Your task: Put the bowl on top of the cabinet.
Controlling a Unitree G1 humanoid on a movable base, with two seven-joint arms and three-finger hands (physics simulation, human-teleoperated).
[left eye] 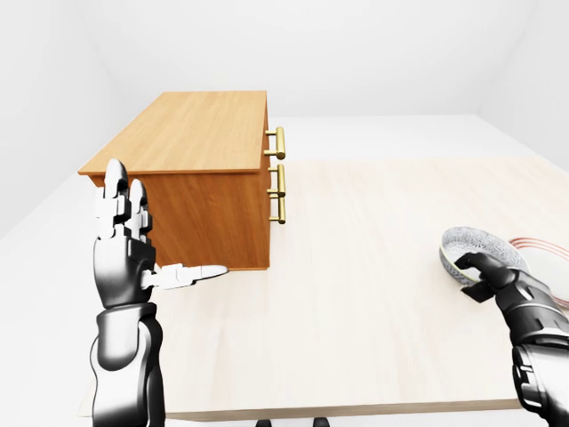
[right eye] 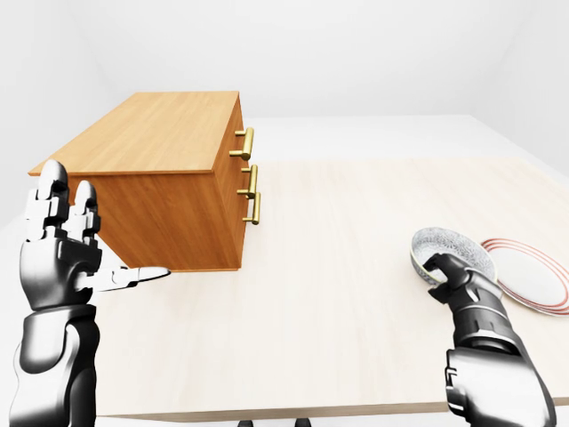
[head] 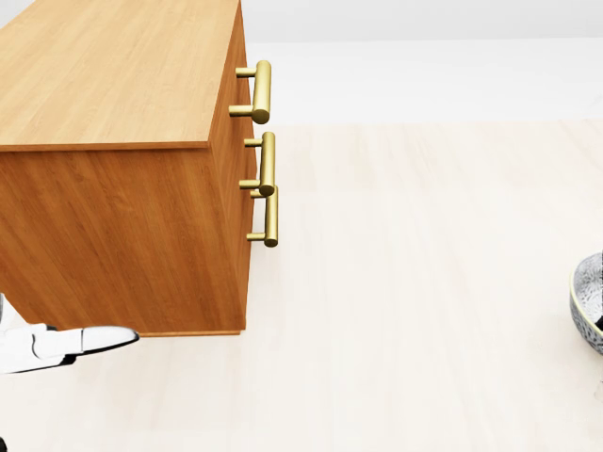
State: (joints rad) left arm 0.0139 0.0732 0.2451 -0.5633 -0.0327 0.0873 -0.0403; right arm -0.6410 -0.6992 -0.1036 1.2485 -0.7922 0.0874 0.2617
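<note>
The wooden cabinet (left eye: 196, 133) stands on the left half of the table, its flat top bare and its brass handles (left eye: 279, 173) facing right. The patterned grey bowl (right eye: 444, 245) sits tilted at the right of the table; only its rim (head: 589, 301) shows at the head view's right edge. My right hand (right eye: 447, 269) is shut on the bowl's near rim, fingers hooked over the edge. My left hand (left eye: 151, 236) is raised beside the cabinet's near left corner, fingers upright and spread, thumb pointing right, holding nothing.
A white plate with red rings (right eye: 533, 271) lies just right of the bowl. The pale wooden table (left eye: 356, 294) stretches between cabinet and bowl; its near edge runs along the bottom of the eye views. White floor and walls surround it.
</note>
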